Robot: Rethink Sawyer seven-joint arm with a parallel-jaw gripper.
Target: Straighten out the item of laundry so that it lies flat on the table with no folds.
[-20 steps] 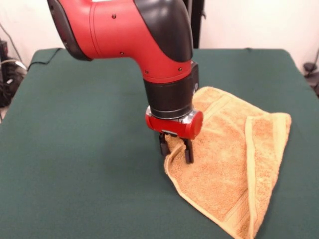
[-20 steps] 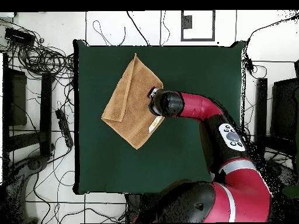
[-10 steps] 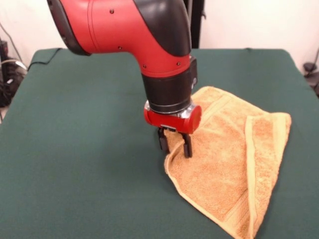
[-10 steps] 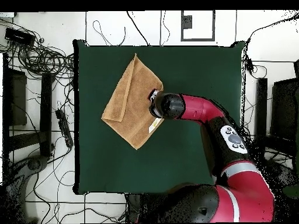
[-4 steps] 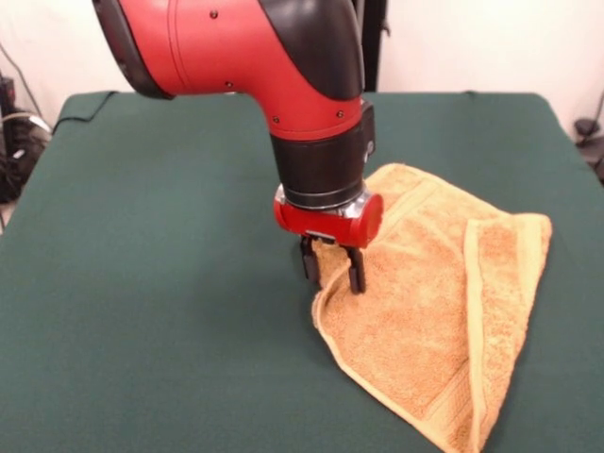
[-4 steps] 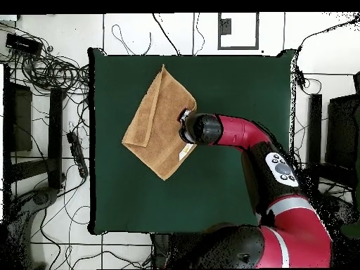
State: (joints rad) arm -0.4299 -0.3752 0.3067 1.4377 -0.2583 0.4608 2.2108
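Clearly unfinished: the towel (image 5: 434,311) is seen lying folded on the table (image 5: 151,283), skewed to its edges and off to one side of centre, with one long side doubled over as a flap (image 5: 505,311) and a corner turned in (image 6: 140,138). The gripper (image 5: 331,272) is set at the towel's raised edge, its fingers (image 5: 356,276) fully parted with a bit of that edge between them; a firm grip cannot be confirmed. Left to do, as judged: flap and corner opened out, cloth smoothed flat
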